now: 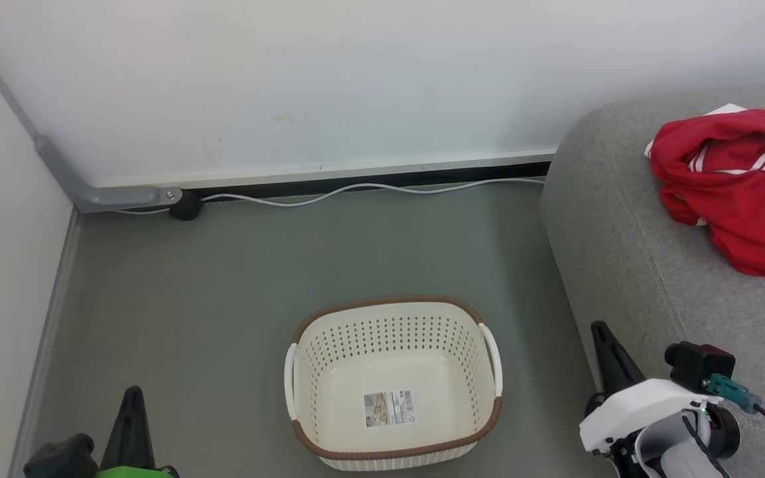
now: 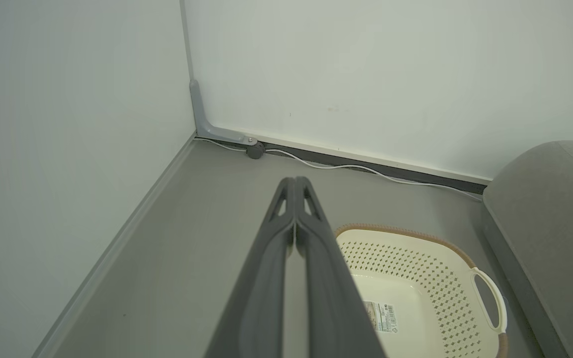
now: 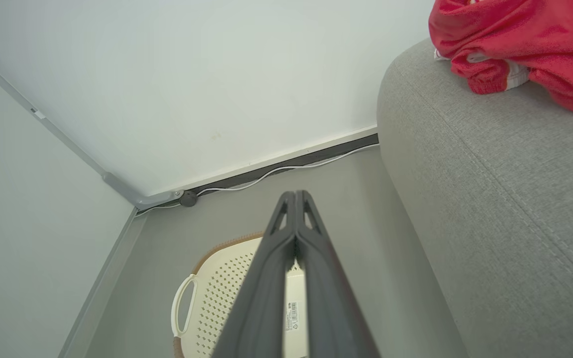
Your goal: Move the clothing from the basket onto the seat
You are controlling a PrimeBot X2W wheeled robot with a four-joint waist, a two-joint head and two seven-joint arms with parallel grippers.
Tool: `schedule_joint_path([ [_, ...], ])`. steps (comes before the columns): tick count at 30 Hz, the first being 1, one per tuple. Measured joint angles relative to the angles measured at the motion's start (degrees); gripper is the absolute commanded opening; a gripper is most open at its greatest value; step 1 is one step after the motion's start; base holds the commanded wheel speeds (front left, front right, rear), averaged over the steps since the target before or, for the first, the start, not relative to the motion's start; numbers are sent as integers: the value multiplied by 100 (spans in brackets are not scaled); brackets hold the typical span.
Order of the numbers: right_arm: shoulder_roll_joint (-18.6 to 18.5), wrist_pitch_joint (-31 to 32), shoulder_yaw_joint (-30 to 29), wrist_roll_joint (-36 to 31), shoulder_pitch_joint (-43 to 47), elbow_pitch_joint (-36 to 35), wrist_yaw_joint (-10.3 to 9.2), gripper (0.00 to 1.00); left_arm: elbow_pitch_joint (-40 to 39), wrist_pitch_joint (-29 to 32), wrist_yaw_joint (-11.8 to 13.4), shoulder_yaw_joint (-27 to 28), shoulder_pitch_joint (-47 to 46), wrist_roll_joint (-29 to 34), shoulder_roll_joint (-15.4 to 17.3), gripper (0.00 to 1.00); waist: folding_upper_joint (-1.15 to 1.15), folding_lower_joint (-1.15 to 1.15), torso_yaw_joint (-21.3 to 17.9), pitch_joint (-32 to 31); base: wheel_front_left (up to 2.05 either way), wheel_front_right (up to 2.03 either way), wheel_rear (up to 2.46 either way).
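Clothing (image 1: 734,186) lies on the seat, nothing left in the basket

The red bundle sits crumpled on the grey seat (image 1: 621,265), ahead of the right gripper (image 3: 295,195) and off to its right, well apart from the fingertips and higher than they are. The basket (image 1: 382,300) stands on the floor (image 1: 190,299) between the two grippers, nearer the right one. Inside it I see its pale bottom and a paper label (image 1: 389,407), and no red fabric.

Both tools are idle. The right gripper's two dark fingers are pressed together at the tips with nothing between them. The left gripper (image 2: 295,181) is the same, tips meeting and nothing pinched, and it points toward the room corner with the basket just to its right.

By how things lie, the task looks finished, or close to it.

If the bundle needed shifting, I judge it would be light and limp. It is soft sports fabric that would sag and trail from any single pinch and would not slide as one piece. The best hold looks like a raised fold near the top of the heap, by the white stripes, where the cloth stands proud of the cushion. A low flat edge would be harder to catch, and the fingers could snag the upholstery there.
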Motion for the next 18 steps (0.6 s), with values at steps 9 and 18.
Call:
schedule_joint_path([
  [9, 35, 151, -204, 754, -5, -15, 109, 0, 27, 199, -116, 107, -12, -757, -45, 0, 0, 0, 13, 7, 0, 0, 0],
  [18, 57, 331, -428, 1332, -22, -21, 229, 0, 103, 372, -253, 205, -40, -1406, -81, 0, 0, 0, 25, 14, 0, 0, 0],
])
